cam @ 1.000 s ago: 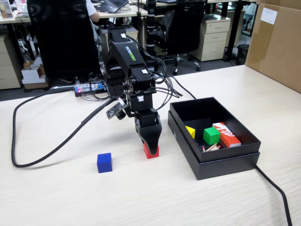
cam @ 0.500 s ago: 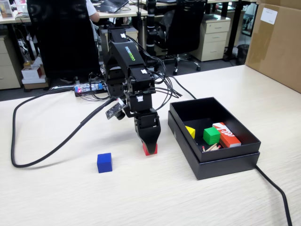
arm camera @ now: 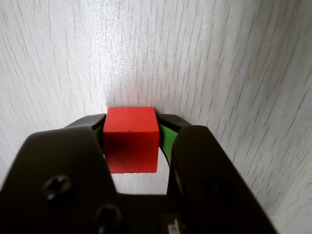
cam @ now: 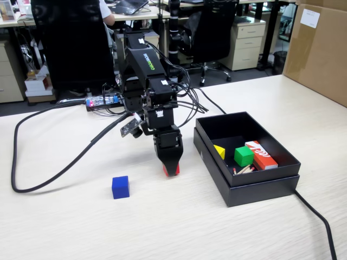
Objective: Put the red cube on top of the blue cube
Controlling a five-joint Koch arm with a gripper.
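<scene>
**Red cube in the jaws, stacking yet to come**

Gripping the red cube (arm camera: 130, 139) between its two black jaws, the gripper (cam: 171, 169) points straight down at the pale wooden table (cam: 81, 227). The wrist view shows the cube pinched on both sides, green pads pressed against its faces. In the fixed view the cube peeks out on both sides of the jaw tip, at or just above the tabletop; whether it has cleared the surface cannot be told.

The blue cube (cam: 120, 187) sits alone on the table, off to the gripper's left in the fixed view and a little nearer the camera, with open table between the two. To the gripper's right lies a black box (cam: 260, 184) holding a green cube (cam: 243, 156), a yellow piece (cam: 219, 151) and a red-orange and white box (cam: 261, 154).

By this evidence the pickup is done. Carrying the red cube across and setting it on the blue one remain.
</scene>
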